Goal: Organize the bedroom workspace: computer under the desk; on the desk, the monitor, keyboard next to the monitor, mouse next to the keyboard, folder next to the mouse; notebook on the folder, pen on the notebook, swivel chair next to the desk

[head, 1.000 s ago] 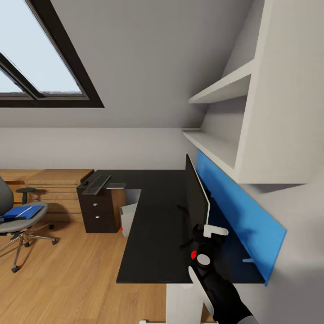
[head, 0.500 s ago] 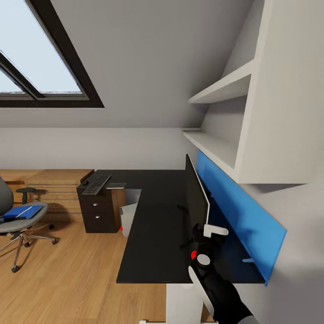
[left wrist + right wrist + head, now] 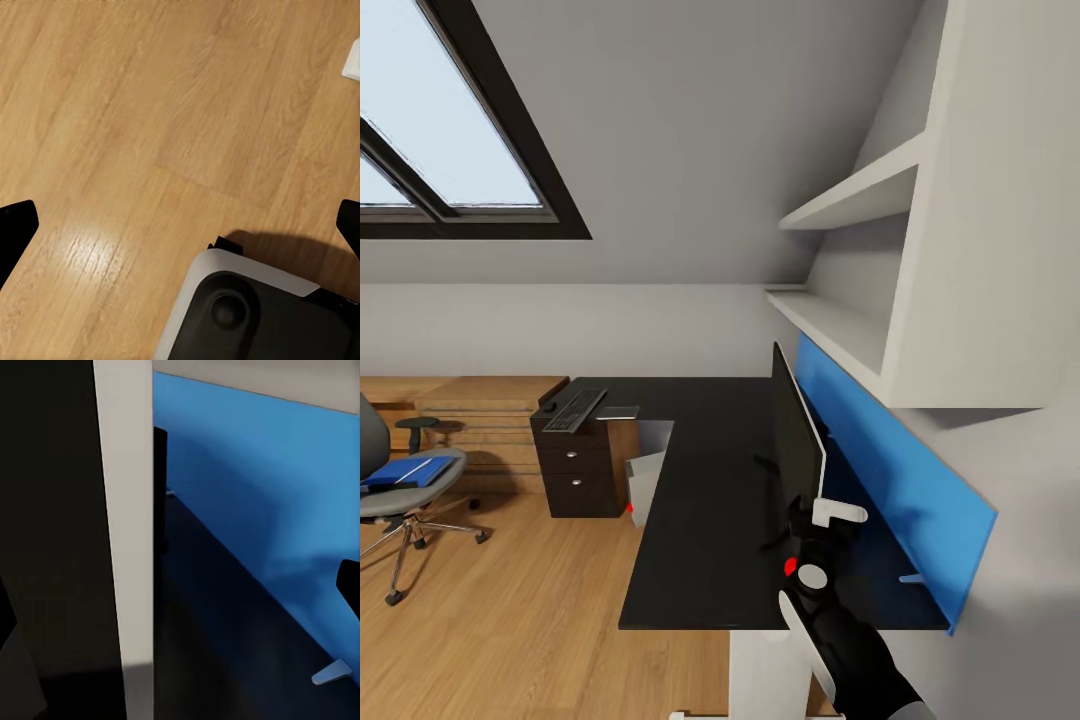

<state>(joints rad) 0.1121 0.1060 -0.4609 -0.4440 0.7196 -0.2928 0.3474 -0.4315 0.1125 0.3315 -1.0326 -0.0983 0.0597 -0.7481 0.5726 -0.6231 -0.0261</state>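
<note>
Black tabletop [image 3: 705, 480]: glossy, L-shaped, with drawers at its far-left end and a blue back panel [image 3: 905, 480] along the right side.
Monitor [image 3: 797, 440]: upright on the tabletop, seen edge-on, close to the blue panel.
Right tool [image 3: 812, 520]: at the monitor's near edge; in the right wrist view its dark fingertips [image 3: 349, 585] stand far apart (spread wide) with the monitor's pale edge [image 3: 124, 525] between them, contact unclear.
Left tool: in the left wrist view its fingertips [image 3: 15, 225] are spread wide over the wooden floor [image 3: 150, 112], holding nothing.
Keyboard [image 3: 575, 409]: on the far-left end of the tabletop.
Mouse [image 3: 550, 407]: just beside the keyboard.
Computer [image 3: 644, 486]: grey tower under the tabletop, by the drawers.
Swivel chair [image 3: 395, 480]: well apart from the tabletop, carrying the folder [image 3: 405, 471] on its seat.
</note>
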